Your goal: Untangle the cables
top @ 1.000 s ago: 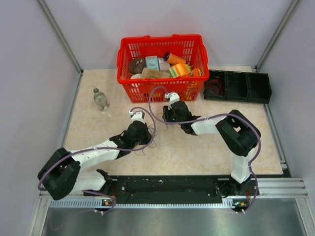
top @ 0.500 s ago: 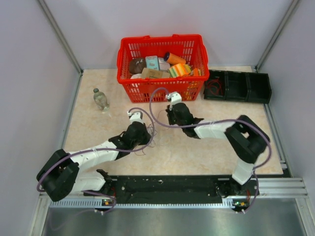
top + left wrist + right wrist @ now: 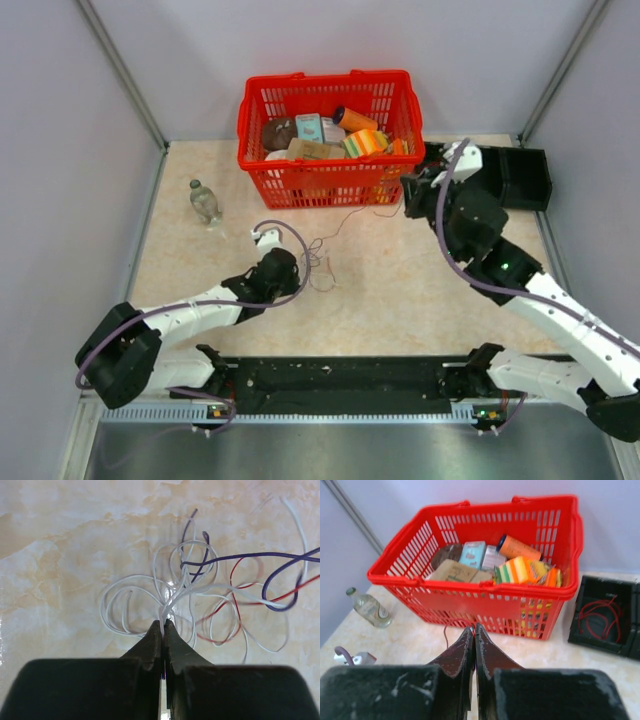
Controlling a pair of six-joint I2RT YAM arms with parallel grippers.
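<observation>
The cables [image 3: 200, 600] are thin white, red and purple wires looped on the marble tabletop, seen in the top view [image 3: 322, 262] just right of my left gripper. My left gripper [image 3: 163, 624] is shut on the white wires where they bunch together. My right gripper [image 3: 474, 627] is shut on a thin red wire [image 3: 451, 627] and held high in front of the red basket; in the top view it [image 3: 410, 192] is at the basket's right corner. A thin wire [image 3: 350, 218] stretches from the bundle towards it.
A red basket [image 3: 262, 106] full of groceries stands at the back. A black bin [image 3: 580, 620] holding a coiled red wire [image 3: 599, 616] sits to its right. A small bottle [image 3: 205, 201] stands at the left.
My right arm has swung from beside the bundle up and to the back right, pulling a wire out with it. My left gripper has stayed at the bundle.
</observation>
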